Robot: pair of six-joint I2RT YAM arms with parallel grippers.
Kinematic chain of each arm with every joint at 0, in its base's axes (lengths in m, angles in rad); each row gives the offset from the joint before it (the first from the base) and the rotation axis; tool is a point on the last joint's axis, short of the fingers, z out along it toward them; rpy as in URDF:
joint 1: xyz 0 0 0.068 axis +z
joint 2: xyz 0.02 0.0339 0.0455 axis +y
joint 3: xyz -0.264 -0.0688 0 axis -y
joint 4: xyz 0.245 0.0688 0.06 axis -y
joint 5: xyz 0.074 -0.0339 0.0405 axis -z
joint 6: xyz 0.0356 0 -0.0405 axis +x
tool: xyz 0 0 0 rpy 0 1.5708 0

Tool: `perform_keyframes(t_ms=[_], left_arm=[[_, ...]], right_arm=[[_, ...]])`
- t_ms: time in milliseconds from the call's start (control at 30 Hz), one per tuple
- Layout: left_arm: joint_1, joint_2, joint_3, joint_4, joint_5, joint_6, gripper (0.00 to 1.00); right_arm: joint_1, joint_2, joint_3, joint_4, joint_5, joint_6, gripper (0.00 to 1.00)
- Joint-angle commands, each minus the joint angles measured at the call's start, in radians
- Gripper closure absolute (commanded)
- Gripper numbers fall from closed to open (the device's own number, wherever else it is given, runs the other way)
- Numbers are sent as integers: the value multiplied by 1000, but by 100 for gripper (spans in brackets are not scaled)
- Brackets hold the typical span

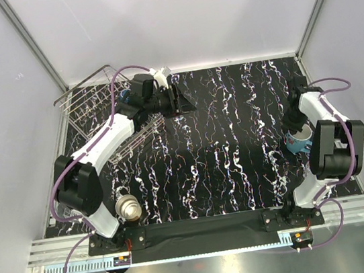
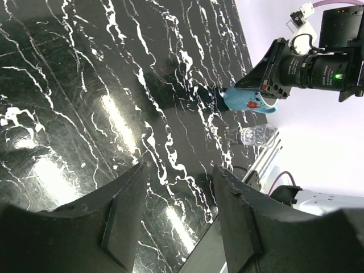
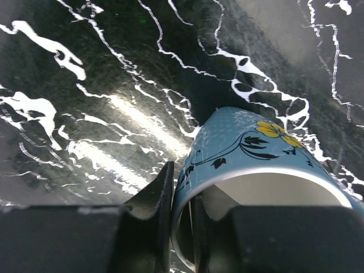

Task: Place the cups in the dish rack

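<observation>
The light blue cup point(image 3: 256, 148) with a yellow flower stands at the table's right side point(image 1: 300, 139). My right gripper point(image 3: 183, 187) is shut on its rim, one finger outside the wall and one inside. From the left wrist view the same cup point(image 2: 247, 101) shows far off, with a clear glass cup point(image 2: 259, 136) near it. A beige-silvery cup point(image 1: 128, 208) sits by the left arm's base. The wire dish rack point(image 1: 86, 102) lies at the back left. My left gripper point(image 1: 180, 99) hovers just right of the rack, open and empty point(image 2: 181, 170).
The table top point(image 1: 224, 144) is black marble with white veins, walled in white on three sides. The left arm's forearm point(image 1: 111, 139) stretches over the rack's near side. An aluminium rail point(image 1: 202, 232) runs along the front edge.
</observation>
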Motion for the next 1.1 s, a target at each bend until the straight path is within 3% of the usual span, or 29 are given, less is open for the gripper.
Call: perform_keyframes(t_ms=[0, 100, 300, 400, 500, 533, 733, 767, 833, 933, 1067], left_arm=[[5, -9, 26, 64, 49, -13, 45], [5, -10, 28, 69, 57, -13, 45], [5, -19, 41, 70, 69, -16, 44], [5, -25, 28, 112, 102, -20, 44], [5, -25, -9, 240, 209, -65, 43], [5, -27, -24, 355, 273, -91, 40], [1, -36, -143, 783, 411, -327, 23], [1, -36, -155, 841, 418, -362, 14], [1, -36, -189, 996, 431, -448, 12], [-7, -45, -209, 1099, 442, -476, 12], [-34, -85, -245, 1241, 456, -473, 10]], right_arm=[[-5, -43, -4, 45, 14, 20, 83], [-5, -46, 27, 16, 12, 17, 100], [-5, -144, 120, -53, -17, 14, 100], [-5, -198, 194, -85, -152, 14, 100], [-5, -253, 233, -70, -359, 45, 100], [-5, -285, 233, -59, -464, 58, 100], [-5, -385, 162, 274, -854, 268, 100], [-5, -386, 154, 339, -905, 314, 100], [-5, -388, 122, 527, -1007, 482, 100], [-3, -399, 108, 707, -1066, 671, 100], [-3, -448, 107, 801, -1066, 844, 100]])
